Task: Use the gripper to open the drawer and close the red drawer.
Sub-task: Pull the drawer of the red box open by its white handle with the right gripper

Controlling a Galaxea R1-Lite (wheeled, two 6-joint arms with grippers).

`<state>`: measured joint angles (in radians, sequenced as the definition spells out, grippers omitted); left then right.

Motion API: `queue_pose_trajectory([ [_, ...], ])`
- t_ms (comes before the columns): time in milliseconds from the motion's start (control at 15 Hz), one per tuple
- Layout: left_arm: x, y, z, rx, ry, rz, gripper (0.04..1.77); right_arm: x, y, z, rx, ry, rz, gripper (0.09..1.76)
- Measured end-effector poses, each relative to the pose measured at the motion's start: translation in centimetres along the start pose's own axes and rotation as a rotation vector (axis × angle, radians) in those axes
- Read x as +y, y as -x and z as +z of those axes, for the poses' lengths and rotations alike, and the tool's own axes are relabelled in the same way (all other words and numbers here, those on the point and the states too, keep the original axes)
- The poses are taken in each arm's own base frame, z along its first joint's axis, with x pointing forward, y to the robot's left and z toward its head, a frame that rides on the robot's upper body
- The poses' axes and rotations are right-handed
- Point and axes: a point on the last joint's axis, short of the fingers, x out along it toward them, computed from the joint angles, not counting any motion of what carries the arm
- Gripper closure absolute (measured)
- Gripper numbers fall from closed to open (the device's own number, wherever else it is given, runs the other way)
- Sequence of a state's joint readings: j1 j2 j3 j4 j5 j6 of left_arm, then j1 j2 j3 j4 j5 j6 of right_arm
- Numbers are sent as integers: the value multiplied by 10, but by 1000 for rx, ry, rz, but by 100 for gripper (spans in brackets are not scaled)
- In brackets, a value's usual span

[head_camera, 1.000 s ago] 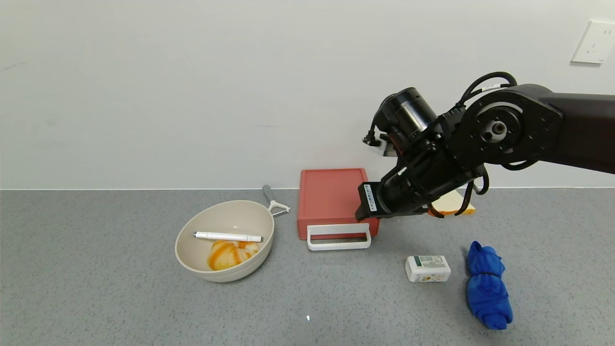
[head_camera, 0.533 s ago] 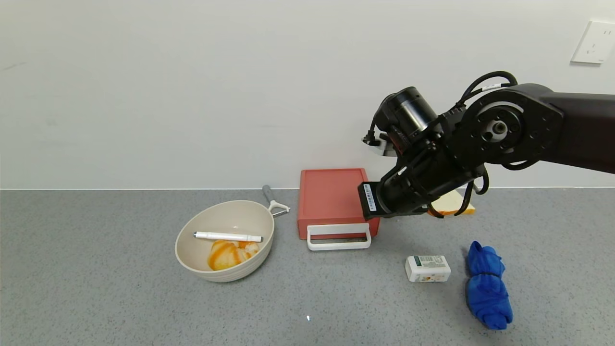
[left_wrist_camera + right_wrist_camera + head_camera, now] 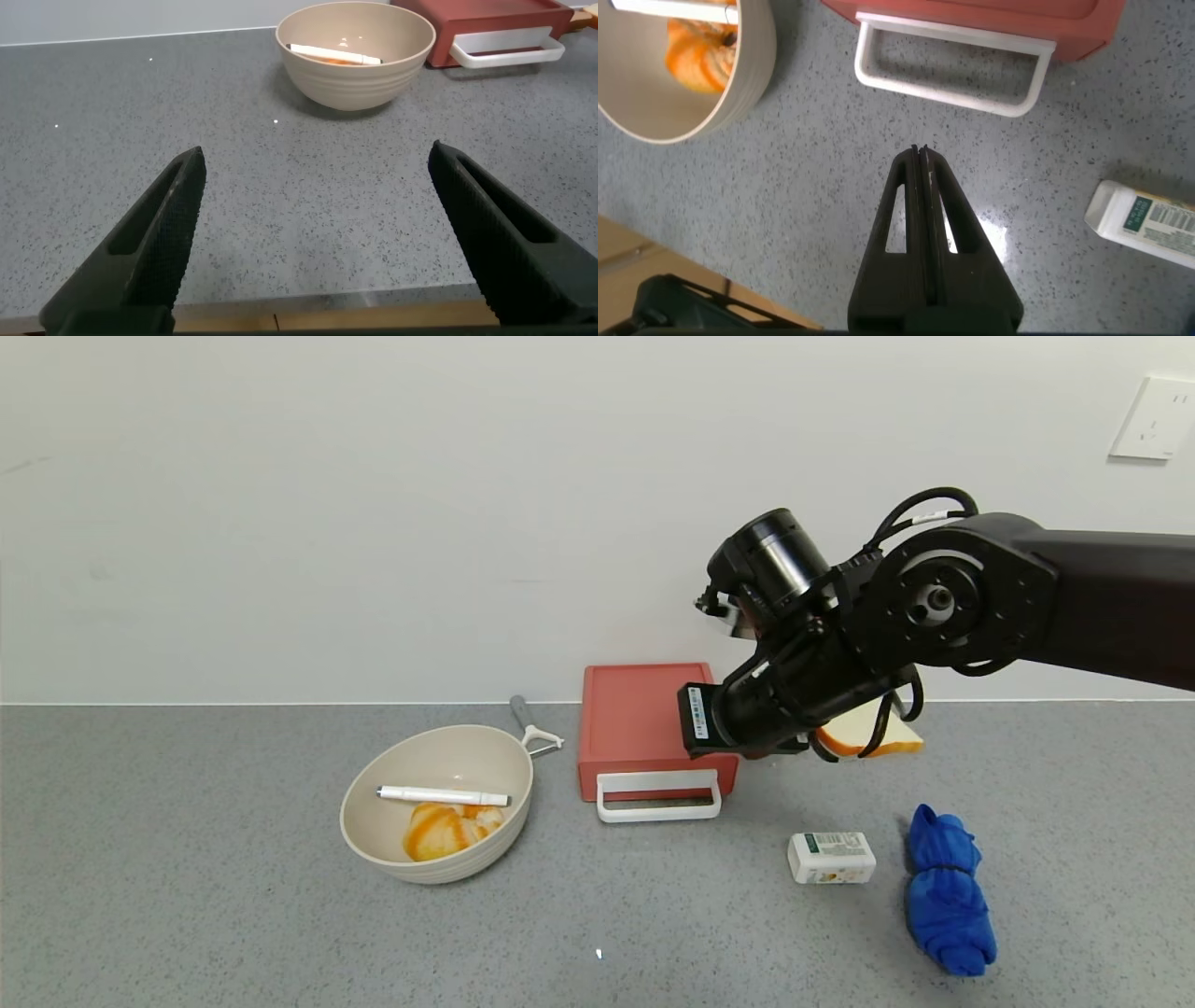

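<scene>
My right end effector (image 3: 923, 154) was clenched empty, just short of the drawer's handle (image 3: 952, 70). Staying clenched, it could still hook the drawer (image 3: 647, 726), not only shove it.

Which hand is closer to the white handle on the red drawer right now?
Right. The right hand, fingers shut, hovers just short of the white handle of the red drawer. The left hand is open, far off beyond the bowl.
</scene>
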<state>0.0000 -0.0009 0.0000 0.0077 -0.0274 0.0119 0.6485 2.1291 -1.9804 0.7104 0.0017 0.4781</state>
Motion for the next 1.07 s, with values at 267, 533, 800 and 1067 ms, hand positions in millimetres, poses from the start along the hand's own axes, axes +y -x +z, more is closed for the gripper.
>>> queue_pose_trajectory([
  [267, 0, 0, 0, 0, 0, 0, 9, 6, -25, -1, -33, -28, -15, 173],
  [533, 0, 0, 0, 0, 0, 0, 9, 6, -55, -5, -21, -24, -21, 173],
  [800, 0, 0, 0, 0, 0, 0, 9, 4, -80, -10, -2, -14, -20, 173],
  [1067, 0, 0, 0, 0, 0, 0, 9, 2, -100, -12, -15, -1, -12, 173],
])
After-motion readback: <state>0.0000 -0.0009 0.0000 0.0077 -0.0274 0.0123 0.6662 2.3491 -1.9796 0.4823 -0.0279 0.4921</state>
